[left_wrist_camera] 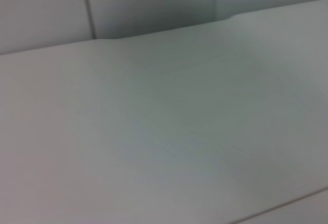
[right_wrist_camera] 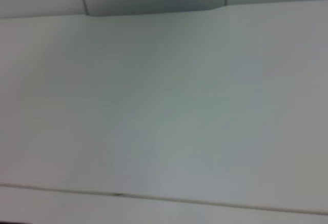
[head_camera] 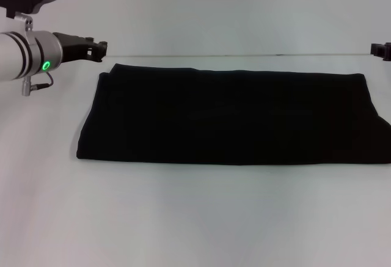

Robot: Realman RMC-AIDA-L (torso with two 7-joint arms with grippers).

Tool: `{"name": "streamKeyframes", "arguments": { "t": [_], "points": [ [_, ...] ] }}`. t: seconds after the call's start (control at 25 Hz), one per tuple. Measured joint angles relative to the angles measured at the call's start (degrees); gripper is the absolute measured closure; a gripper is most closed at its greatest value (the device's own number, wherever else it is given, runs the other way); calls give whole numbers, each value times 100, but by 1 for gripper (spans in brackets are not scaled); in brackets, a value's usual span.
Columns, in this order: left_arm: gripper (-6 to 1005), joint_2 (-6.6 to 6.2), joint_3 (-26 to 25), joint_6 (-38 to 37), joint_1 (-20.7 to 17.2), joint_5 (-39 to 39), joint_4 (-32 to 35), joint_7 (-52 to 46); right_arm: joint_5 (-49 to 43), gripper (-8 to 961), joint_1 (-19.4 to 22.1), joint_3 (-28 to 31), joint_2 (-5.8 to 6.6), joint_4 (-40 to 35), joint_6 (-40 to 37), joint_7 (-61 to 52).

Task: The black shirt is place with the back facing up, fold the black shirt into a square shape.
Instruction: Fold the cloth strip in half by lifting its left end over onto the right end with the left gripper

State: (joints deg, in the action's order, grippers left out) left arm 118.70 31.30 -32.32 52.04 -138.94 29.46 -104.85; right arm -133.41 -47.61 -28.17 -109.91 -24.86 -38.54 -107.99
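1. the black shirt [head_camera: 232, 115] lies as a wide folded band across the middle of the tabletop [head_camera: 183, 218], reaching its right edge.
2. my left end effector [head_camera: 98, 48] hovers released off the shirt's far left corner.
3. my right end effector [head_camera: 382, 50] sits at the far right; grip state i cannot tell.
4. risk, as i judge it: pinching only the top layer would drag the fold askew.
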Motion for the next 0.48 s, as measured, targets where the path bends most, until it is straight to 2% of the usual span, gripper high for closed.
{"name": "streamKeyframes", "arguments": {
  "t": [0.12,0.24,0.32,0.4,0.44,0.48],
  "points": [
    [783,69,-26,292,-61,0,61,-220,24,685,28,31,-11,-83,-51,-35],
    [645,31,-17,-12,-192,0,322,-734,221,534,108,73,52,-205,-641,-57],
    [553,1,-17,-807,-376,33,753,-1133,502,434,233,74,99,-337,-1297,-57],
    [510,-6,-17,-1998,-570,158,1177,-1333,802,382,371,63,129,-423,-1981,-30],
    [489,-6,-17,-1998,-570,158,1177,-1333,955,356,451,49,137,-463,-2357,-3],
    [468,-29,-24,-3103,-753,355,1487,-1400,1076,330,527,37,133,-504,-2679,26]
  ]
}}
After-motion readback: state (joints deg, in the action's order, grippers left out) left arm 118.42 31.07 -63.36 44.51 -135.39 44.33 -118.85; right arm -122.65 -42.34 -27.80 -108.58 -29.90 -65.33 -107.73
